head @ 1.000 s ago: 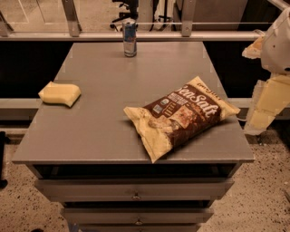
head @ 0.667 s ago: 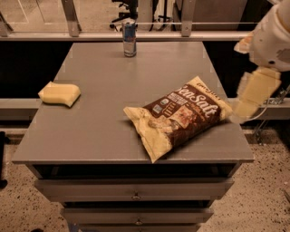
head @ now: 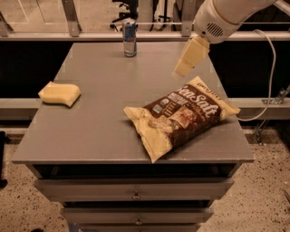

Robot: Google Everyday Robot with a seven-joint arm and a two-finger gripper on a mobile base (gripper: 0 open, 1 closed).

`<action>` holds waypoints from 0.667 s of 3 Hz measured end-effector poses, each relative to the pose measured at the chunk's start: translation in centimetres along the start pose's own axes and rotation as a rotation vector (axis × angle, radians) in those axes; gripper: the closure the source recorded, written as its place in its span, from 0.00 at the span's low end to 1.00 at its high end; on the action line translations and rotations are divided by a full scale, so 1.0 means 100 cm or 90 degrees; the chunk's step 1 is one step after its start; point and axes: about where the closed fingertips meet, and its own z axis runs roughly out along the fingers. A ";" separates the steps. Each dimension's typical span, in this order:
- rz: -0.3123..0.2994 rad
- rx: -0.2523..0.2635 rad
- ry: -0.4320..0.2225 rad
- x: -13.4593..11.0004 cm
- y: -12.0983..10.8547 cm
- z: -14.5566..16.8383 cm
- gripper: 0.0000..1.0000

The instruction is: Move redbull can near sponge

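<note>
The arm slants down-left from the upper right, its jaws over the desk; spread or pressed, I cannot tell. The blue-and-silver can stands upright, well left of them.

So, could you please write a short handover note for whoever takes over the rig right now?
Gripper hovers over the right side of the table, just beyond the chip bag, not at the can.
Redbull can stands upright at the far edge.
Sponge lies near the left edge, far from the can.
Done: nothing yet. Left: grasp the can, set it by the sponge.
</note>
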 end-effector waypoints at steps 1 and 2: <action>-0.001 0.000 0.001 0.000 0.000 0.000 0.00; 0.047 0.000 -0.060 -0.010 -0.013 0.023 0.00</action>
